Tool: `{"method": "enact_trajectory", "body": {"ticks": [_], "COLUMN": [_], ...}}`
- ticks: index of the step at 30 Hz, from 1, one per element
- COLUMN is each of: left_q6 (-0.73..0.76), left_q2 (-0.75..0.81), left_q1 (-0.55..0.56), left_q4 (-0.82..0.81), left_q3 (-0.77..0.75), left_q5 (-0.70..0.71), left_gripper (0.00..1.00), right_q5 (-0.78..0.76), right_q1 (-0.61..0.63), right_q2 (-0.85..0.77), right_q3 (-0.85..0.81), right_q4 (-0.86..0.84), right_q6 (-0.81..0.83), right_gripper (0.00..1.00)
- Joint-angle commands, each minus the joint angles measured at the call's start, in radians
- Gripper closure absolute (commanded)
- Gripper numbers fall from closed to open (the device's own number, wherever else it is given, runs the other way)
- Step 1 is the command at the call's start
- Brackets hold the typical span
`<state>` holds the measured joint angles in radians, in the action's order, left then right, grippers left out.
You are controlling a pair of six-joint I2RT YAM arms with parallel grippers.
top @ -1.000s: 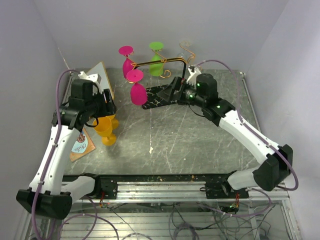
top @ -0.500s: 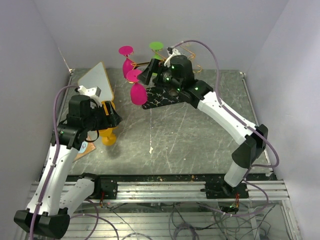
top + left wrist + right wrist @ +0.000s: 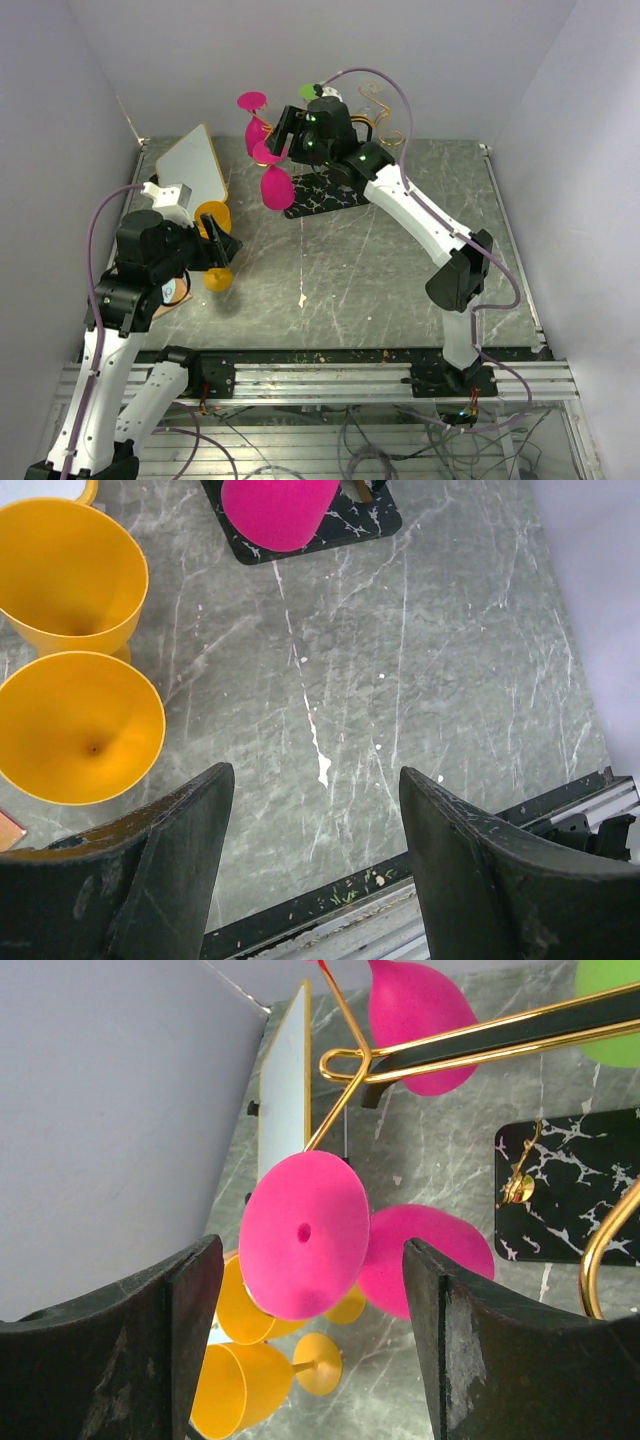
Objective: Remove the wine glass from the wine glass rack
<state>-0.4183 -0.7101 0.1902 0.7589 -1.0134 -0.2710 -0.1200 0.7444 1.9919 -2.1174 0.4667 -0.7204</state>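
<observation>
The wine glass rack, gold wire (image 3: 372,103) on a black marble base (image 3: 330,195), stands at the back. Two pink wine glasses hang upside down from it. The nearer one shows its foot (image 3: 268,152) and bowl (image 3: 277,187). My right gripper (image 3: 288,132) is open and raised beside that glass. In the right wrist view its foot disc (image 3: 305,1235) and bowl (image 3: 425,1260) lie between my open fingers (image 3: 120,1350), untouched. A green glass (image 3: 612,1020) hangs further along the gold arm (image 3: 480,1045). My left gripper (image 3: 315,870) is open and empty over the table.
Two yellow glasses (image 3: 65,575) (image 3: 80,730) stand at the left, next to my left gripper (image 3: 225,250). A white board (image 3: 192,160) leans at the back left. The second pink glass (image 3: 256,125) hangs behind the first. The table's front rail (image 3: 560,815) is near.
My right arm swung left and up from the rack base to the nearer hanging pink glass. My left arm drew back toward the near edge, still beside the yellow glasses.
</observation>
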Motion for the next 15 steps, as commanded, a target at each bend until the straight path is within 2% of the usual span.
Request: {"method": "enact_trajectory", "body": {"ticks": [1, 15], "left_q6": [0.020, 0.059], "left_q2": [0.024, 0.042], "left_q1": [-0.006, -0.006], "left_q4": [-0.028, 0.023], "left_q3": [0.007, -0.047], "left_q5": [-0.037, -0.005], "left_gripper": [0.23, 0.22], "right_q5": [-0.053, -0.091], "right_q1": [0.010, 0.020], "right_q2": [0.055, 0.118], "right_q3": [-0.081, -0.139], "right_q4": [0.053, 0.077], "right_q6": [-0.005, -0.031], "right_gripper": [0.30, 0.46]}}
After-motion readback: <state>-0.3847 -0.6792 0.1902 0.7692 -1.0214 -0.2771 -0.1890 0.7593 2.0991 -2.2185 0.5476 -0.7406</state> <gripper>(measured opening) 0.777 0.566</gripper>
